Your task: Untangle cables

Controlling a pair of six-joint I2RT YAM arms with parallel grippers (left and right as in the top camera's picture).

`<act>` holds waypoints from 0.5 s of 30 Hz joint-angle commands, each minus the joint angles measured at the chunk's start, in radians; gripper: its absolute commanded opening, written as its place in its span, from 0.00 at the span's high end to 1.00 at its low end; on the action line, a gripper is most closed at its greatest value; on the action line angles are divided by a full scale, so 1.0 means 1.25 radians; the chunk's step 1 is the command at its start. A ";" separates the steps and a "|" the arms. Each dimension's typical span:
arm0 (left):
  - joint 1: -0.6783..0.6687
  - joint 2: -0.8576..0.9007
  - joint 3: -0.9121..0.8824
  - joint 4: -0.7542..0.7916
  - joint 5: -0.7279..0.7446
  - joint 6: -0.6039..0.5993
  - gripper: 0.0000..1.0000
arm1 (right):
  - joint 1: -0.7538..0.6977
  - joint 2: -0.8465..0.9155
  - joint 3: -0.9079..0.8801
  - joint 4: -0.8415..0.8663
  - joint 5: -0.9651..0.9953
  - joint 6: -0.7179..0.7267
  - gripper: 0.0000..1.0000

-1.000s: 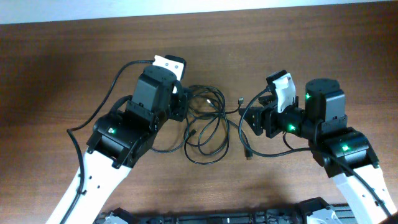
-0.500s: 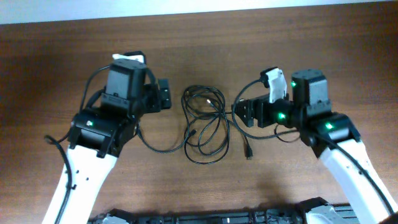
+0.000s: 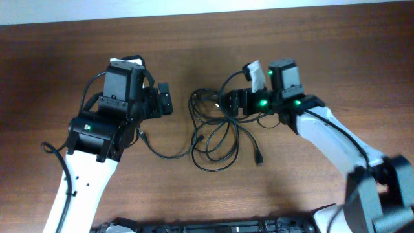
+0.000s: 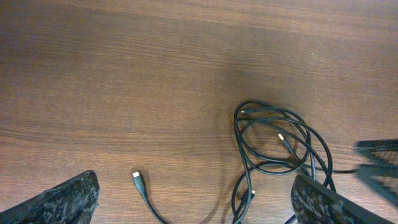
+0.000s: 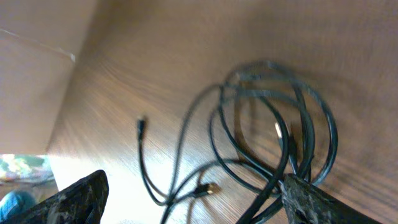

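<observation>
Both arms have shifted over the last second: the left claw [image 3: 163, 100] has drawn back from the cables [image 3: 213, 133] and now hangs to their left, clear of the loops, while the right claw [image 3: 231, 102] has swung in from the right to the upper right edge of the bundle. The cables lie on the brown wooden table [image 3: 310, 52] between the two arms, several thin black loops overlapping. One strand trails left to a small plug [image 4: 137, 177], another runs down right to a plug end [image 3: 257, 158]. The left claw is spread wide, its fingers [image 4: 62, 202] at the far corners of the left wrist view (nothing pinched between them). The right claw is spread too, with strands passing close by one finger [image 5: 314, 202].
</observation>
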 commanded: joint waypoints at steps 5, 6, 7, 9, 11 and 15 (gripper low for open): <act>0.004 -0.005 0.002 -0.002 0.006 -0.002 0.01 | 0.011 0.145 0.005 -0.016 -0.074 -0.004 0.12; 0.004 -0.005 0.002 -0.002 0.006 -0.002 0.01 | 0.011 0.150 0.005 -0.016 -0.092 -0.019 0.12; 0.004 -0.005 0.002 -0.002 0.006 -0.002 0.01 | 0.012 0.154 0.005 -0.017 -0.098 -0.029 0.12; 0.004 -0.005 0.002 -0.002 0.006 -0.002 0.01 | 0.014 0.154 0.005 -0.019 -0.093 -0.041 0.13; 0.004 -0.005 0.002 -0.002 0.006 -0.002 0.01 | 0.015 0.154 0.005 -0.019 -0.091 -0.047 0.18; 0.004 -0.005 0.002 -0.002 0.006 -0.002 0.01 | 0.014 0.154 0.005 -0.016 -0.042 -0.047 0.23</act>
